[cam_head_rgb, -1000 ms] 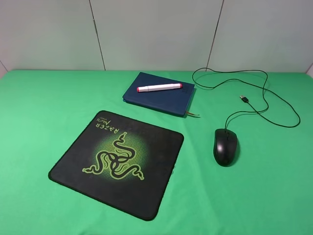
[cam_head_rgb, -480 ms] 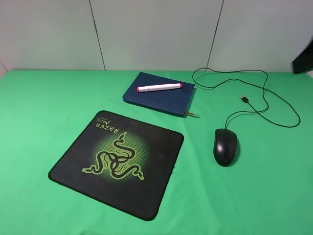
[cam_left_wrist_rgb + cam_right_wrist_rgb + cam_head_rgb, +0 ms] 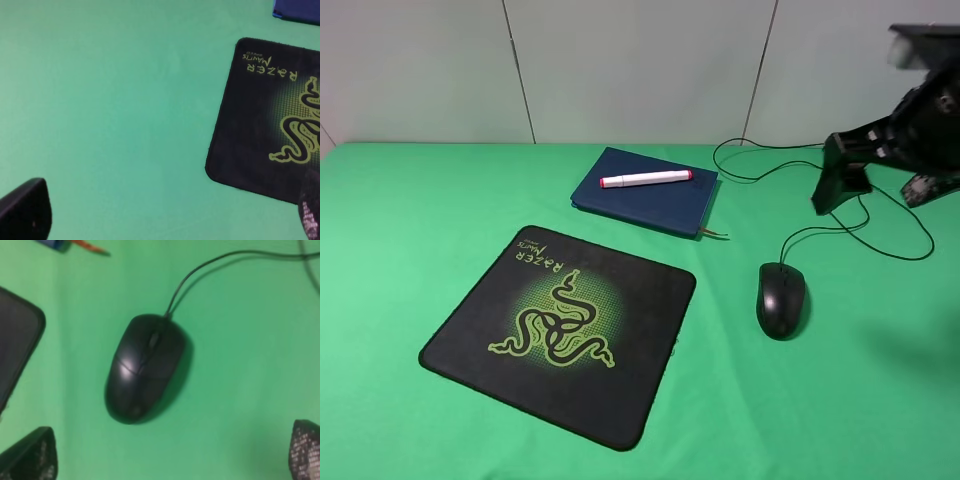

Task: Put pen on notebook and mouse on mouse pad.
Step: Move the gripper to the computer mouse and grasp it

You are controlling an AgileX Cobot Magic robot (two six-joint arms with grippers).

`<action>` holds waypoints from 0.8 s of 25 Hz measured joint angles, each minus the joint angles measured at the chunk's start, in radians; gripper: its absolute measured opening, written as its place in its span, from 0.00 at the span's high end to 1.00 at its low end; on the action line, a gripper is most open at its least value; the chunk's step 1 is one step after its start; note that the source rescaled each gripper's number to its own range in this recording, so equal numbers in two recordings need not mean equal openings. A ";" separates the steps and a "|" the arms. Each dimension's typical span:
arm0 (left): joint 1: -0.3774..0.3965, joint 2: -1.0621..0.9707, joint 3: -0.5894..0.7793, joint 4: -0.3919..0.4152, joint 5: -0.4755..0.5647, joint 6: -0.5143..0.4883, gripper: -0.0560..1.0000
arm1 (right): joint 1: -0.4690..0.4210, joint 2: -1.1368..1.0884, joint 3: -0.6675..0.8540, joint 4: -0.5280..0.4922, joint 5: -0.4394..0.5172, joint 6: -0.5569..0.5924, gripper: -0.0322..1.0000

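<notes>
One half apparently settled: pen [image 3: 646, 179] flat across notebook [image 3: 650, 207], just beyond the far edge of the mouse pad [image 3: 560, 330]. Not yet on that pad: mouse [image 3: 145, 367], apart from its right edge on the green cloth [image 3: 420, 220], long axis roughly along that edge, cable [image 3: 180, 292] end pointing away. Right gripper [image 3: 167, 455] hovering above it, fingers [image 3: 30, 457] spread wide, nothing held, mouse body just ahead of the gap, width across the finger line. Left gripper [image 3: 167, 215] off the pad's left side, likewise spread and empty, plainly farther. Probably next: lower the right, close on the mouse's flanks
</notes>
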 joint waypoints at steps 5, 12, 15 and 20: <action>0.000 0.000 0.000 0.000 0.000 0.000 0.00 | 0.052 0.088 0.000 -0.043 -0.021 0.071 0.00; 0.000 0.000 0.000 0.000 0.000 0.000 0.00 | 0.065 0.209 0.000 -0.073 -0.042 0.127 0.00; 0.000 0.000 0.000 0.000 0.000 0.000 0.00 | 0.065 0.257 0.000 -0.074 -0.062 0.136 0.00; 0.000 0.000 0.000 0.000 0.000 0.000 0.00 | 0.065 0.314 0.000 -0.073 -0.094 0.154 0.00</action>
